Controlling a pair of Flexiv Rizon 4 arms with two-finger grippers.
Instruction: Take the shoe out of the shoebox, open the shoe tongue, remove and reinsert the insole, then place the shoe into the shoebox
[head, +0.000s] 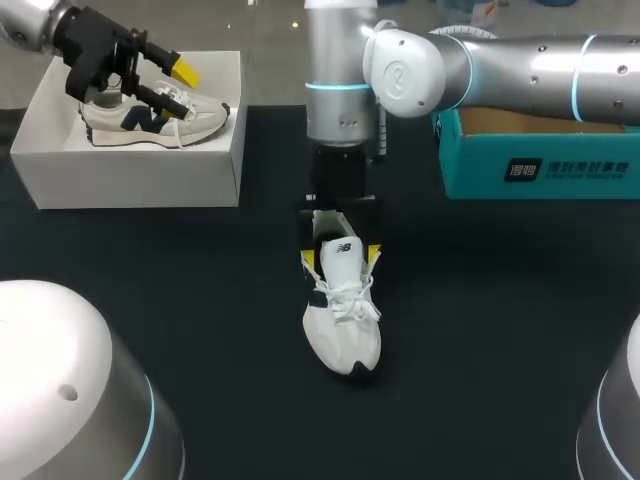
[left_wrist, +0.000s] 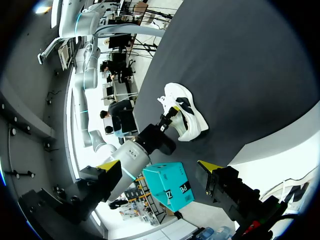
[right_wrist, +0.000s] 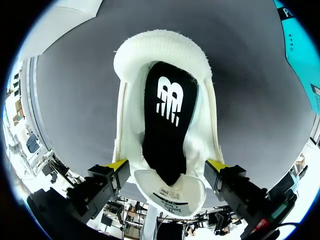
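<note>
Right arm (head: 500, 65) is in over the middle of the bench (head: 500, 330). The right jaws are down on the shoe (head: 343, 310), one yellow tip (right_wrist: 120, 164) at each flank of the upper, spread fully open and not gripping it. From the wrist, the shoe (right_wrist: 167, 100) sits squarely between the tips. Its mouth gapes wide, and the black insole (right_wrist: 167, 115) with its white logo lies bare down the middle. A white flap with a printed label (right_wrist: 169, 192) lies just under the jaws. From above, the laces and toe run out ahead of the jaws, sole flat on the dark bench.

Over to the other side: the left jaws hang spread wide with nothing between the yellow tips (left_wrist: 107, 165). They sit directly above the white shoebox (head: 215, 180), and a second shoe (head: 150, 118) lies in the box just beneath them. That is well apart from the working shoe. A teal box (head: 540, 165) sits off beside the right arm, well clear of both sets of jaws.
</note>
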